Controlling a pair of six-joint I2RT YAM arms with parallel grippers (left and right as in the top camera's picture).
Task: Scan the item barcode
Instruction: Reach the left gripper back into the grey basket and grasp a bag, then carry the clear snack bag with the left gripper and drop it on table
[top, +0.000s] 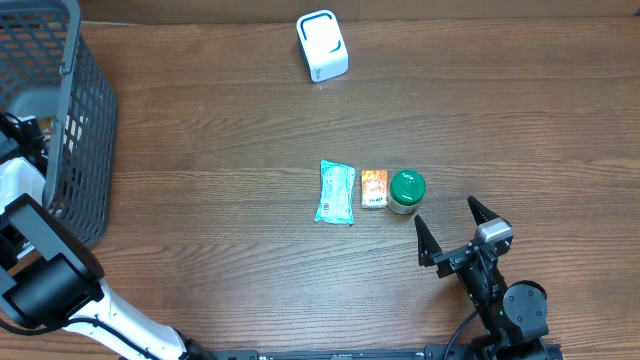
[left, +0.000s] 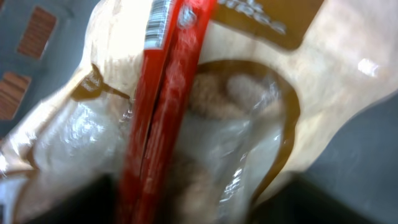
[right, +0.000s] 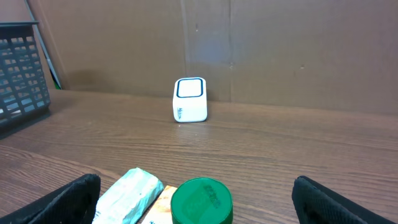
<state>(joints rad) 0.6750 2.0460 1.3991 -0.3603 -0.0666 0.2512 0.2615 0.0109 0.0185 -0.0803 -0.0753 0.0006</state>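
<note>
The left claw is at least partly open; I cannot tell whether it is moving. The clear red-striped plastic pouch (left: 205, 124) fills its camera, apparently inside the grey mesh basket (top: 85, 110). I pinch clear of its white barcode label (left: 158, 22) — right gripper (top: 444, 208) stands open.

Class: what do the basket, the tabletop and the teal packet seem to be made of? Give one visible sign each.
Basket: likely moulded plastic, matt grey; uniform lattice walls.
Tabletop: wood or wood-look laminate; grain lines.
Teal packet: probably plastic film; crinkled, sealed ends.
</note>
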